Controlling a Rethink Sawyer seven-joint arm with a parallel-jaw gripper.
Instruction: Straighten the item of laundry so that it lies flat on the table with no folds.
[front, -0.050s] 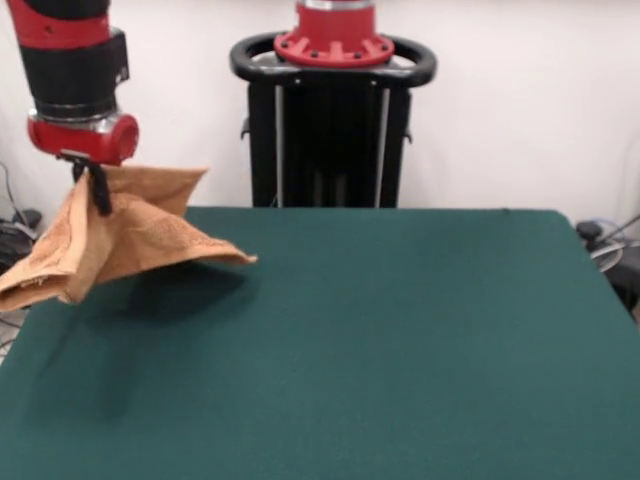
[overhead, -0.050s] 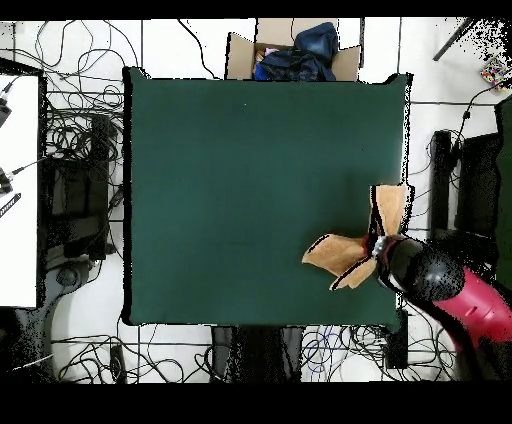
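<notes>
One orange-tan towel (front, -0.050s: 130, 235) is held up off the table (front, -0.050s: 380, 340) by the gripper (front, -0.050s: 97, 193), whose dark fingers are pinched together on a bunched part of the cloth near its top. The towel is not flat: it hangs in a crumpled, tent-like shape, with folds spreading down and outward from the pinched point. In the front view, one corner is stretched out to the right into a point over the green surface, while another part droops lower to the left, past the table's left edge. A smoother woven band can be seen across the cloth near the right-hand point. A dark shadow is cast on the green felt beneath the towel. In the overhead view, the towel (overhead, -0.050s: 352, 248) is seen at the table's (overhead, -0.050s: 250, 180) right edge, spread into several pointed flaps, one of them reaching up along the edge; the gripper (overhead, -0.050s: 378, 247) is mostly hidden under the red and black arm (overhead, -0.050s: 450, 290). A cardboard box (overhead, -0.050s: 290, 55) with dark blue cloth inside is seen beyond the table's top edge in that view.
</notes>
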